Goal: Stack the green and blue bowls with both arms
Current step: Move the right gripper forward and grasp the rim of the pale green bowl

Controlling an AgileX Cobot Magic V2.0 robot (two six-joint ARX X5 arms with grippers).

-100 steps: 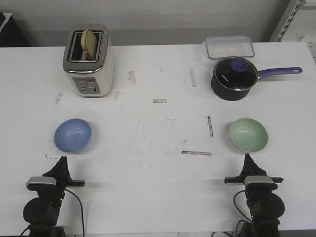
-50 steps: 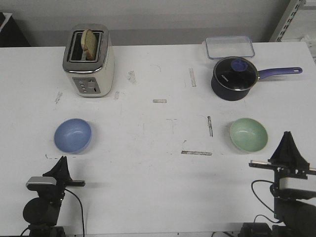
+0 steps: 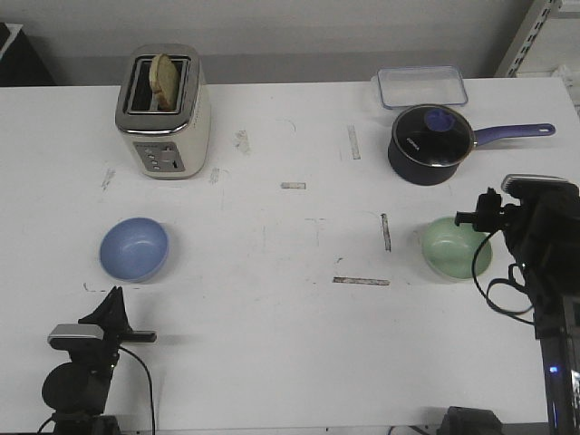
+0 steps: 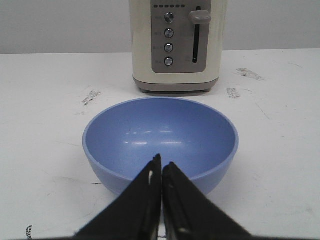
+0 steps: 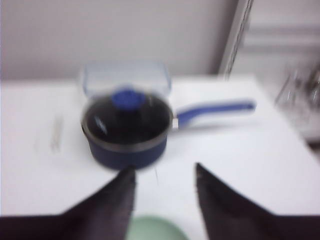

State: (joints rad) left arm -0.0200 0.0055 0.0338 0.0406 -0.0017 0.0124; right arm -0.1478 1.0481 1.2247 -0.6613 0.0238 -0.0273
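Note:
The pale blue bowl [image 3: 133, 249] sits upright and empty on the left of the table, also in the left wrist view [image 4: 160, 135]. My left gripper [image 3: 113, 304] is shut and empty just short of the bowl's near rim [image 4: 161, 161]. The mint green bowl [image 3: 453, 246] sits on the right. My right gripper [image 3: 494, 204] is raised over the green bowl's right edge. In the blurred right wrist view it [image 5: 164, 169] is open and empty, with the green bowl's rim [image 5: 155, 229] low between the fingers.
A cream toaster [image 3: 163, 111] with bread in it stands behind the blue bowl [image 4: 175, 45]. A dark navy saucepan [image 3: 430, 143] with a purple handle and a clear plastic container [image 3: 421, 86] stand behind the green bowl. Tape marks dot the white table [image 3: 290, 272].
My right arm has risen from the table's front edge and moved forward and right, up to the green bowl. The left arm and both bowls have not moved.

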